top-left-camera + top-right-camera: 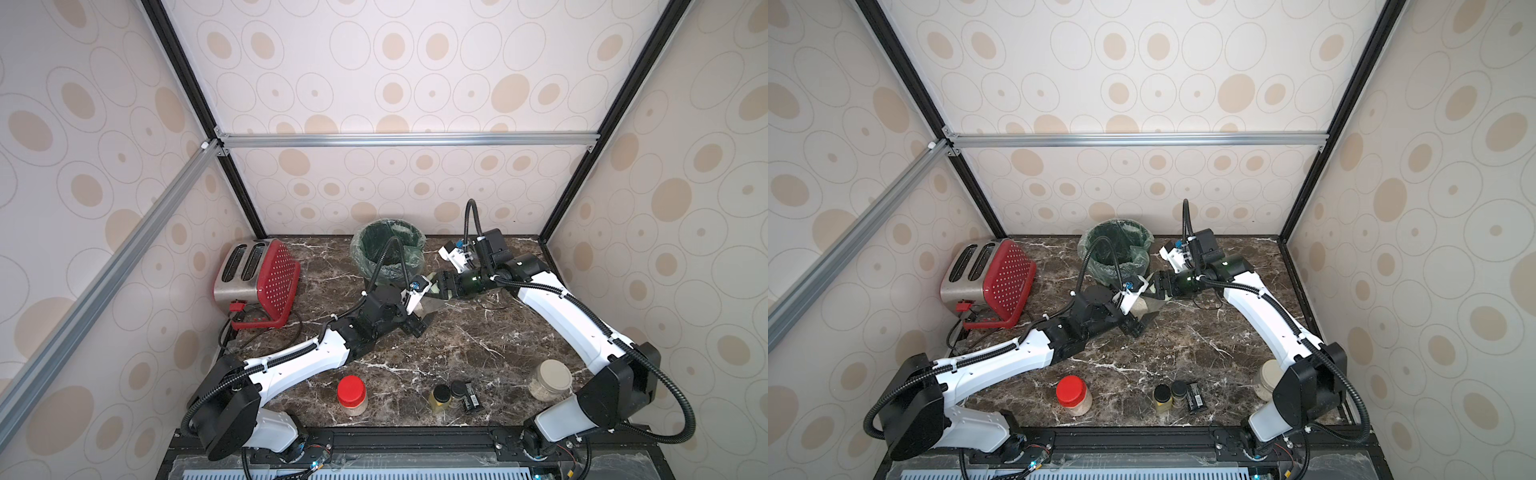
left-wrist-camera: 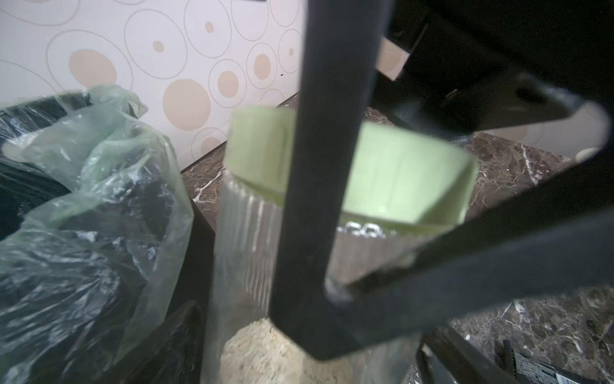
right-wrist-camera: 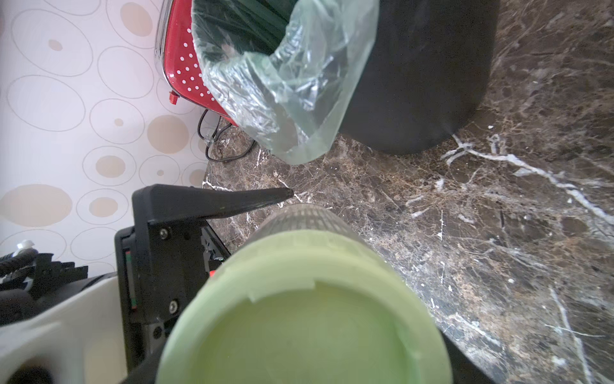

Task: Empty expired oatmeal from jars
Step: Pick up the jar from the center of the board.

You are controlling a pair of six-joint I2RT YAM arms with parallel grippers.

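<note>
A clear ribbed jar [image 1: 432, 305] [image 2: 246, 249] is held tilted in the air just in front of the bin, with oatmeal [image 2: 265, 352] piled in its lower end. My right gripper [image 1: 437, 286] [image 1: 1158, 286] is shut on its pale green lid [image 2: 398, 179] [image 3: 305, 325], which sits at the jar's mouth. My left gripper [image 1: 424, 312] [image 1: 1138, 312] stands open around the jar body, one of its fingers [image 3: 216, 202] running close along the jar's side. The red-lidded jar [image 1: 352, 395] and the beige-lidded jar [image 1: 550, 379] stand upright near the front edge, both holding oatmeal.
A black bin [image 1: 388, 249] lined with a green bag [image 2: 83, 199] stands at the back centre, right behind the jar. A red toaster [image 1: 257, 278] with its cord sits at the back left. Two small black-capped bottles [image 1: 449, 395] and a black box [image 1: 471, 397] stand at the front.
</note>
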